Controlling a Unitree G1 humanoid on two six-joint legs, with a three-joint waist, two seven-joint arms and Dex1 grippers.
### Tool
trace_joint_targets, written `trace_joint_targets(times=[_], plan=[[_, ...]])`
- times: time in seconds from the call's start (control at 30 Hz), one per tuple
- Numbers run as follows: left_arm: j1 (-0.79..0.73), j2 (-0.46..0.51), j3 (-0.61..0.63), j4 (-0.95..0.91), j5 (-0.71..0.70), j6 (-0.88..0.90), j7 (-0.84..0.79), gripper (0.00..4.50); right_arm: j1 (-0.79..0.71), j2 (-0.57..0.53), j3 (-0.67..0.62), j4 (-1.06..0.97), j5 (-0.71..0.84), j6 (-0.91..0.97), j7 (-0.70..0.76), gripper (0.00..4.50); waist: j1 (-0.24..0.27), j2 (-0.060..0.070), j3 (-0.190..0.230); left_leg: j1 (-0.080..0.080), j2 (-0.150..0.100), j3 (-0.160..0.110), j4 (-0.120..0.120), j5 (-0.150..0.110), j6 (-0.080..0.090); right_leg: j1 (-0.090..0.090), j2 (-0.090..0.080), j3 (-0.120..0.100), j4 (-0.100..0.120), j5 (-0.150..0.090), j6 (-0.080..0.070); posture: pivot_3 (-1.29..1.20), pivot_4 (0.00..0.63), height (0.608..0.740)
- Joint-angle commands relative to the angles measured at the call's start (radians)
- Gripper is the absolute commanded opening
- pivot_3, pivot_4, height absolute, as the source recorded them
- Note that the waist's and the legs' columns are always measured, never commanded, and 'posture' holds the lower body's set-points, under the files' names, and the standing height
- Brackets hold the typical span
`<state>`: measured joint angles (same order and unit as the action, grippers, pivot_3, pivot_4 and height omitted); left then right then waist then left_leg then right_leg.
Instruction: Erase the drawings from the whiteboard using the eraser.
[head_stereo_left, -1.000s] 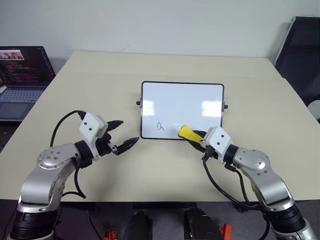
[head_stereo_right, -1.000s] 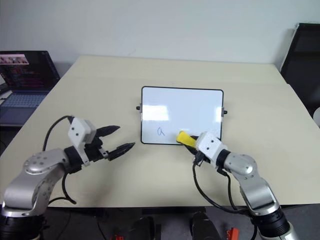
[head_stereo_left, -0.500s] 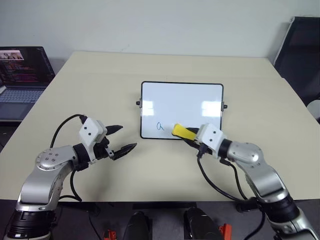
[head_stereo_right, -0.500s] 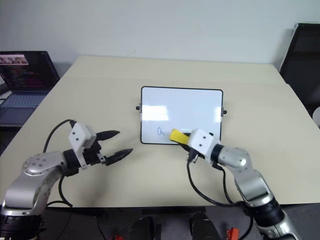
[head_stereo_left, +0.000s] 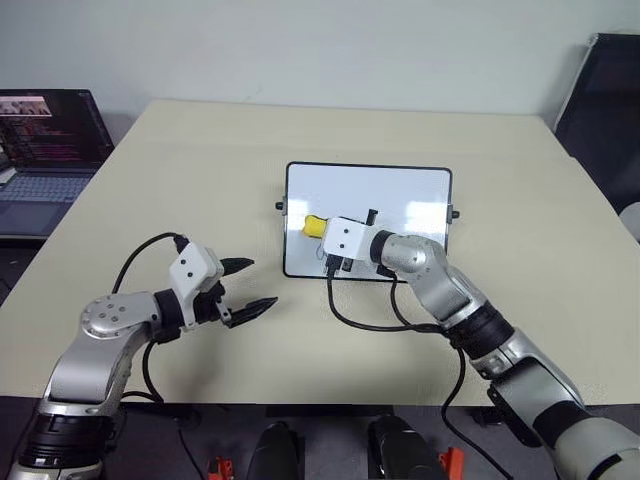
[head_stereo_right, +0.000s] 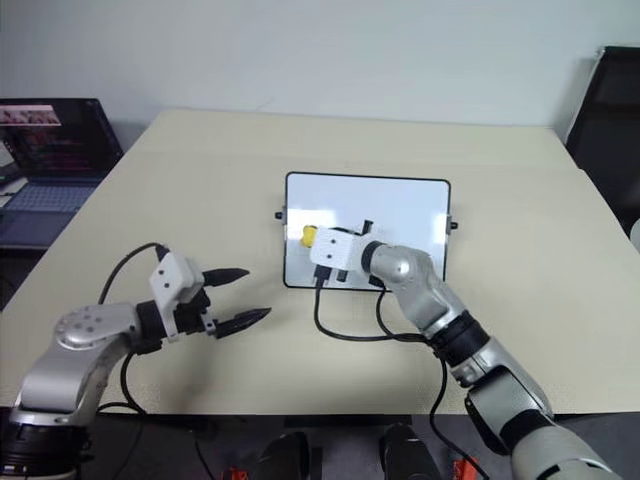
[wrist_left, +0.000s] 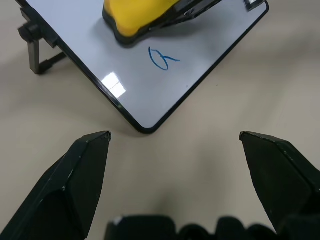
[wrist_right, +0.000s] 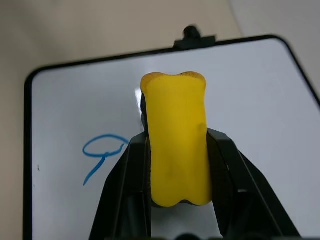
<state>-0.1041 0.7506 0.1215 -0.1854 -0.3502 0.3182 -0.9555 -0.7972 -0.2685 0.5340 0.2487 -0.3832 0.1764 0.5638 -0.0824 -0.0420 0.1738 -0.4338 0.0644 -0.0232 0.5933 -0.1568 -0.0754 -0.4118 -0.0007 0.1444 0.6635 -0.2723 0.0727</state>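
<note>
The board (head_stereo_left: 410, 190) lies on the table (head_stereo_left: 200, 180), ahead and to the right of the left pincer (head_stereo_left: 253, 285), which hovers over the table just off the board's near left corner. The right pincer (head_stereo_left: 322, 228) reaches in over the board's left part, the eraser (head_stereo_left: 314, 226) between its fingers, over the board face. One mark (wrist_right: 102, 155) sits on the board just beside the eraser. A laptop (head_stereo_left: 45, 150) stands far left of the left pincer, beyond the table's edge.

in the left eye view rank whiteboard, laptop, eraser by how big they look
1. whiteboard
2. laptop, cut off by the picture's edge, so its place is unsure
3. eraser, smallest by far
</note>
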Motion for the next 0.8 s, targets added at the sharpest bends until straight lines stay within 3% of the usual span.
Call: trace_joint_targets(times=[0.03, 0.13, 0.33, 0.6, 0.8], plan=[[0.008, 0.005, 0.012, -0.010, 0.001, -0.039, -0.009, 4.50, 0.001, -0.033, 0.035, 0.001, -0.042, -0.014, 0.070, 1.14, -0.001, 0.000, 0.000, 0.000, 0.000, 0.000, 0.000, 0.000, 0.000, 0.000, 0.000, 0.000, 0.000, 0.000, 0.000, 0.00, 0.150, 0.740], [0.017, 0.005, 0.015, 0.005, 0.000, -0.055, -0.013, 4.50, 0.021, -0.059, 0.043, -0.018, -0.052, -0.009, 0.120, 1.14, -0.001, 0.000, 0.000, 0.001, 0.000, -0.001, 0.000, 0.000, 0.000, 0.000, 0.000, -0.001, 0.002, -0.001, 0.000, 0.00, 0.150, 0.740], [0.019, 0.001, 0.013, 0.045, 0.002, -0.090, -0.025, 4.50, -0.014, -0.040, -0.016, 0.018, -0.073, -0.036, 0.000, 1.14, -0.001, 0.000, 0.000, 0.002, 0.000, -0.001, 0.003, 0.001, 0.001, 0.001, 0.000, 0.000, 0.002, -0.001, 0.001, 0.00, 0.150, 0.740], [0.012, 0.001, 0.008, 0.072, -0.003, -0.116, -0.033, 4.50, 0.042, -0.105, 0.075, -0.017, -0.107, -0.076, 0.154, 1.14, 0.000, 0.000, 0.000, 0.002, 0.000, -0.001, 0.003, 0.001, 0.001, 0.002, 0.000, -0.001, 0.001, -0.001, 0.001, 0.00, 0.150, 0.740], [0.008, -0.001, 0.010, 0.076, -0.003, -0.120, -0.037, 4.50, 0.028, -0.107, 0.023, -0.010, -0.118, -0.069, 0.101, 1.14, 0.001, 0.000, 0.000, 0.002, 0.000, -0.001, 0.003, 0.001, 0.001, 0.002, 0.000, -0.001, 0.002, -0.001, 0.001, 0.00, 0.150, 0.740]])
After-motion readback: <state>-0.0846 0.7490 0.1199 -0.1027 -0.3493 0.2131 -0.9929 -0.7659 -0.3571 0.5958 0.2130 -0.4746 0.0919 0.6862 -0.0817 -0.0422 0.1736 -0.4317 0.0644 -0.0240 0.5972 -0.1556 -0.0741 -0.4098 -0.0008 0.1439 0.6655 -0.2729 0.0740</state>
